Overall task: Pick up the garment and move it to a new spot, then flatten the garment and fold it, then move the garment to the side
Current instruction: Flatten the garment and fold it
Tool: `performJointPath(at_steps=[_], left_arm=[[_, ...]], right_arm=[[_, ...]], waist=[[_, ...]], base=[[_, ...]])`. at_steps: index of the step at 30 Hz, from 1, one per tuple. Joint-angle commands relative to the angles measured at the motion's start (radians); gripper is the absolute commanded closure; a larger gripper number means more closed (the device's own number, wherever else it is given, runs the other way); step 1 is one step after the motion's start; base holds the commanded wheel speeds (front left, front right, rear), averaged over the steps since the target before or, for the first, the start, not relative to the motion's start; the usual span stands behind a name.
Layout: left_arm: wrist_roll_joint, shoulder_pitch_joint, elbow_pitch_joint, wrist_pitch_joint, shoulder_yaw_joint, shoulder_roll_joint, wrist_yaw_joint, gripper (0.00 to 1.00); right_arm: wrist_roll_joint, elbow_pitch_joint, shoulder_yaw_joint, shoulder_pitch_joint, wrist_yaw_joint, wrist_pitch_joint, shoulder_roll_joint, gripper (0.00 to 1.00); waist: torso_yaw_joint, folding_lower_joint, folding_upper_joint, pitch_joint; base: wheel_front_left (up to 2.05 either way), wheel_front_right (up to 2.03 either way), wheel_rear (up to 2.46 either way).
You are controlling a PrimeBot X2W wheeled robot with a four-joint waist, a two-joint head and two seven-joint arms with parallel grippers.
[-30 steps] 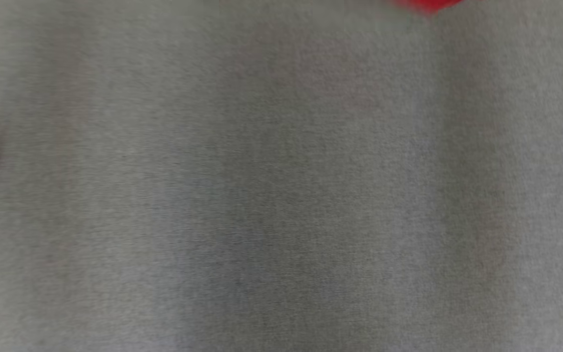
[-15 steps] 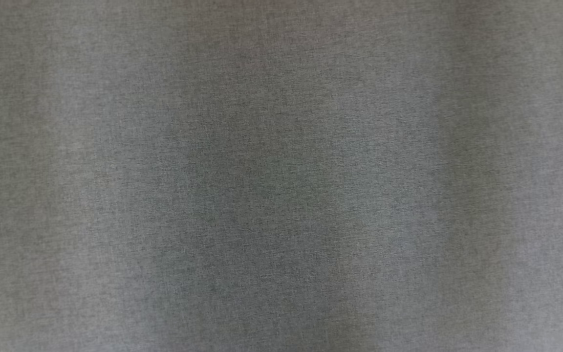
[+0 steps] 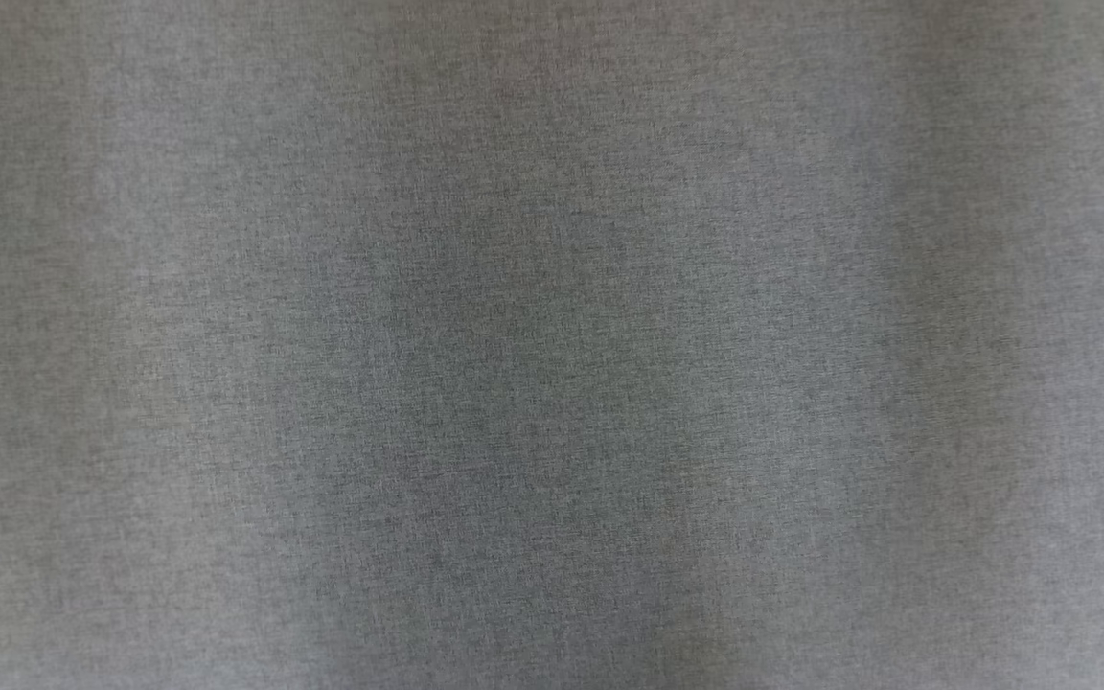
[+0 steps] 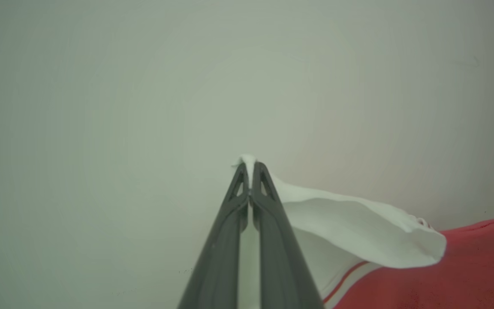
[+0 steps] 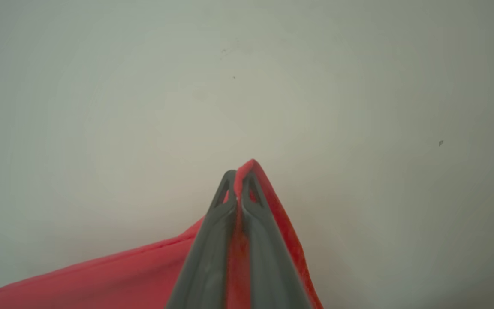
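a grey woven surface [image 3: 552, 345] is lying flat below the head camera, with soft darker bands running up and down it. in the wrist views a plain pale background [image 4: 122, 86] is showing, smooth and blurred, and a tiny dark speck [image 5: 441, 143] is sitting on it towards the right.

Red garment [image 4: 478, 266], white panel, red-white stripe trim; work surface [image 3: 552, 345] heathered grey weave.
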Motion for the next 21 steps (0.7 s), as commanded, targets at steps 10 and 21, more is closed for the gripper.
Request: performJointPath(at_steps=[10, 21], left_arm=[[-0.015, -0.137, 0.088, -0.066, -0.042, 0.003, 0.002, 1.0], [-0.061, -0.143, 0.102, -0.093, -0.087, -0.008, 0.002, 1.0]], right_arm=[[-0.029, 0.036, 0.052, -0.107, 0.001, -0.048, 0.025, 1.0], [-0.011, 0.054, 0.079, -0.118, 0.001, -0.065, 0.019, 1.0]], waist=[[0.018, 0.0, -0.0001, 0.024], [0.035, 0.0, -0.0001, 0.025]], base=[[0.0, 0.0, 0.0], [0.0, 0.0, 0.0]])
